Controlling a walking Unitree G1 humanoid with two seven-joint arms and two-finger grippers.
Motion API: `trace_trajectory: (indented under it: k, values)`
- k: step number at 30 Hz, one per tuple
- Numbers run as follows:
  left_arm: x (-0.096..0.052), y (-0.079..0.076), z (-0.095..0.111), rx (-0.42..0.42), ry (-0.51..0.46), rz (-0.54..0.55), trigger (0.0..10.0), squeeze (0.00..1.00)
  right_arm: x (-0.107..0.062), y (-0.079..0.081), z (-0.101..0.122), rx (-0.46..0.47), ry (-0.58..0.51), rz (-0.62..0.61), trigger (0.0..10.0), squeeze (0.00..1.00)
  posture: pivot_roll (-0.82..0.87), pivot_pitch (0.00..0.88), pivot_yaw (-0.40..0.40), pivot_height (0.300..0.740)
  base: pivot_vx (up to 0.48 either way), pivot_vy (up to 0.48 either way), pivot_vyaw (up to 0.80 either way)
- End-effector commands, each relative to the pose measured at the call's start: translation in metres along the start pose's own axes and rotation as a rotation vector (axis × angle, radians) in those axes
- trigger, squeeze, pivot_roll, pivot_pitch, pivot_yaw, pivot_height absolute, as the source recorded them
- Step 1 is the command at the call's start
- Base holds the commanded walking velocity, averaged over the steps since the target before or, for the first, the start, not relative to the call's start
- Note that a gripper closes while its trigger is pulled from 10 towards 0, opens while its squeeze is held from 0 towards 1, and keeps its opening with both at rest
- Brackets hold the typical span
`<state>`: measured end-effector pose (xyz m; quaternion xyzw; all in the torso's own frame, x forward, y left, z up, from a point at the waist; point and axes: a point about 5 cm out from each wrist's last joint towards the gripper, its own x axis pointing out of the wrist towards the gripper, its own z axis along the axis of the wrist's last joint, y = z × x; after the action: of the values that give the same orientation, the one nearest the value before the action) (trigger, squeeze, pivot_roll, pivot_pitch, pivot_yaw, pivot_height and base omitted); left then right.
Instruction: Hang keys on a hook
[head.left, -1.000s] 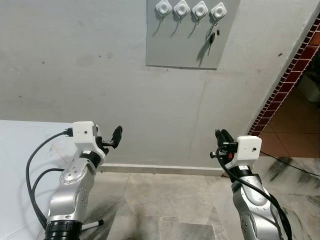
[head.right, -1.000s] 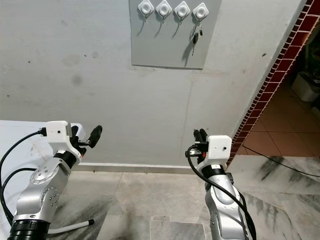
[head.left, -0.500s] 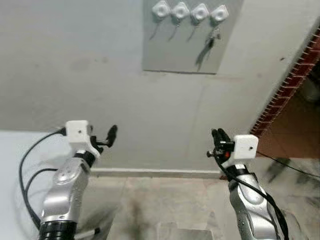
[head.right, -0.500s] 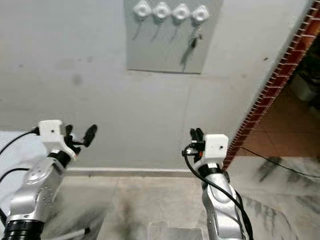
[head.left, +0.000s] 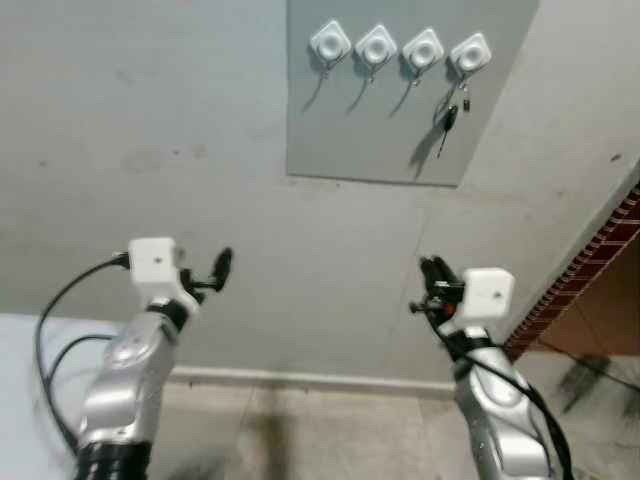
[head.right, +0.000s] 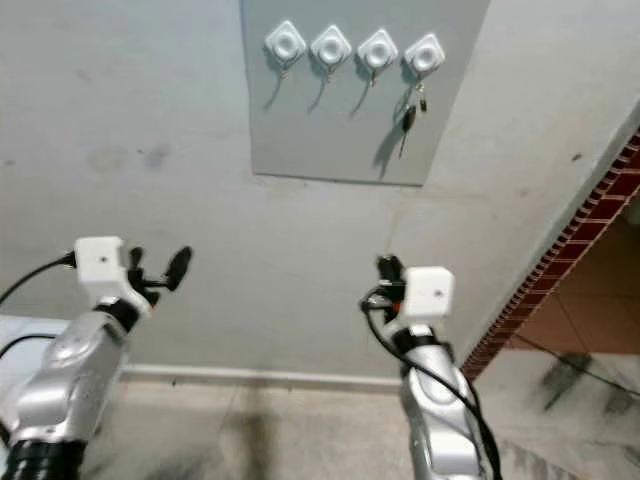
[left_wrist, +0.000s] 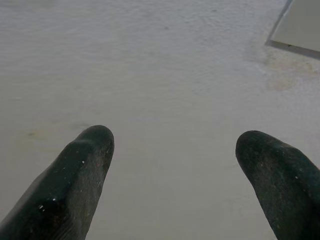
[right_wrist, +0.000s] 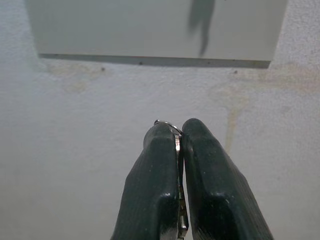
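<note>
Metal key ring (right_wrist: 172, 131) pinched in right jaws (right_wrist: 178, 131), closed tight on it, loop peeking past tips, ready to slip over hook. Right arm raised, forearm upright, aimed at wall below grey board (head.left: 350, 120). Four white hooks (head.left: 400, 47) well above; rightmost already carries keys (head.left: 452, 112). Left jaws (left_wrist: 175, 145) wide apart, empty, facing bare wall.

Keys (head.left: 449, 112) on rightmost hook (head.left: 470, 54) — panel (head.left: 330, 130) above.
</note>
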<state>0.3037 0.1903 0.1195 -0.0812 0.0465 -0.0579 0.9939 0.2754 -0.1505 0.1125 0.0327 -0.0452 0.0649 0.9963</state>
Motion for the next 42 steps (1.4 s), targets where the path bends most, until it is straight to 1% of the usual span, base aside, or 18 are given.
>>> trace_trajectory:
  k: [1,10,12,15,18,19,21,26,31,36,42]
  values:
    - [0.001,-0.008,-0.001,-0.007,0.006,-0.025,10.0,0.00,-0.003,-0.009,0.002,-0.008,-0.002,-0.026,10.0,0.00,-0.03,0.000,-0.016,0.740,0.000,0.000,0.00]
    - [0.002,-0.009,0.001,-0.010,0.000,-0.030,10.0,0.00,-0.002,-0.008,0.002,-0.005,0.000,-0.020,10.0,0.00,-0.03,0.000,-0.019,0.740,0.000,0.000,0.00]
    - [0.002,-0.012,0.002,-0.011,-0.004,-0.043,10.0,0.00,-0.002,-0.008,0.003,-0.003,0.003,-0.019,10.0,0.00,-0.03,0.000,-0.020,0.740,0.000,0.000,0.00]
    - [0.005,-0.021,0.007,0.024,-0.011,-0.084,10.0,0.00,0.001,-0.009,0.005,-0.004,0.004,-0.015,10.0,0.00,-0.03,0.000,-0.023,0.740,0.000,0.000,0.00]
    - [0.006,-0.025,0.009,0.025,-0.022,-0.102,10.0,0.00,0.003,-0.008,0.006,-0.008,0.000,-0.008,10.0,0.00,-0.03,0.000,-0.024,0.740,0.000,0.000,0.00]
    - [0.006,-0.027,0.010,0.010,-0.028,-0.128,10.0,0.00,0.003,-0.008,0.007,-0.009,-0.002,-0.005,10.0,0.00,-0.03,0.000,-0.024,0.740,0.000,0.000,0.00]
    - [0.007,-0.025,0.009,0.007,-0.012,-0.112,10.0,0.00,0.004,-0.008,0.008,-0.009,-0.003,-0.006,10.0,0.00,-0.03,0.000,-0.024,0.740,0.000,0.000,0.00]
    - [0.007,-0.024,0.009,0.004,-0.009,-0.121,10.0,0.00,0.001,-0.007,0.007,-0.005,0.000,-0.006,10.0,0.00,-0.03,0.000,-0.021,0.740,0.000,0.000,0.00]
    - [0.005,-0.023,0.009,0.005,-0.008,-0.133,10.0,0.00,-0.001,-0.007,0.007,0.001,-0.005,-0.016,10.0,0.00,-0.04,0.000,-0.020,0.740,0.276,0.000,0.00]
    - [-0.003,-0.026,0.006,-0.001,-0.022,-0.150,10.0,0.00,-0.006,-0.011,0.008,0.002,-0.018,-0.038,10.0,0.00,-0.04,0.000,-0.013,0.740,0.313,0.000,0.00]
    - [-0.005,-0.029,0.003,-0.010,-0.016,-0.148,10.0,0.00,-0.008,-0.010,0.007,0.007,-0.012,-0.041,10.0,0.00,-0.04,0.000,-0.012,0.740,0.316,0.000,0.00]
